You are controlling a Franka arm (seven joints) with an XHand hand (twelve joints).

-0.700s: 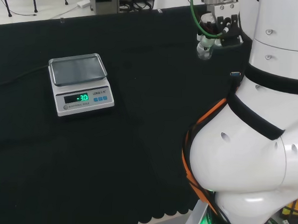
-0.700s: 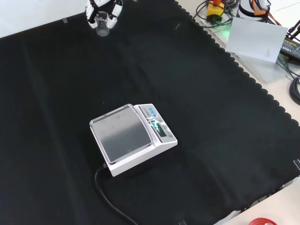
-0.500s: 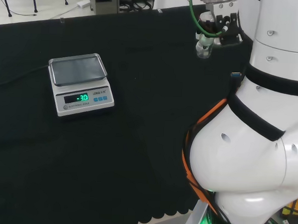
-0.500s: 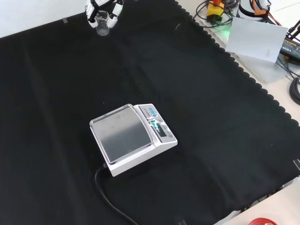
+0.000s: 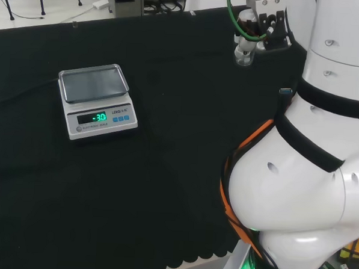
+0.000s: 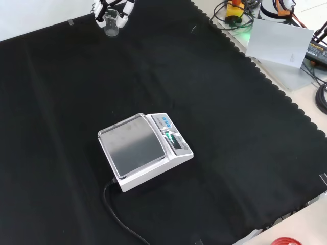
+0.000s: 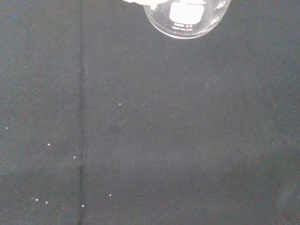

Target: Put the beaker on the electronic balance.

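Hand (image 6: 113, 11): sitting at the far top edge of the front view, fingers curling round the beaker (image 6: 111, 26), above the cloth (image 6: 230, 127). Electronic balance (image 6: 144, 150): standing on the cloth well apart from the hand, nearer the camera, right of it.

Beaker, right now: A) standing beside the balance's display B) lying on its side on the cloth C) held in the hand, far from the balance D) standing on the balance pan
C: in the front view the fingers of the hand curl round the beaker near the cloth's far edge, while the pan of the electronic balance is bare.
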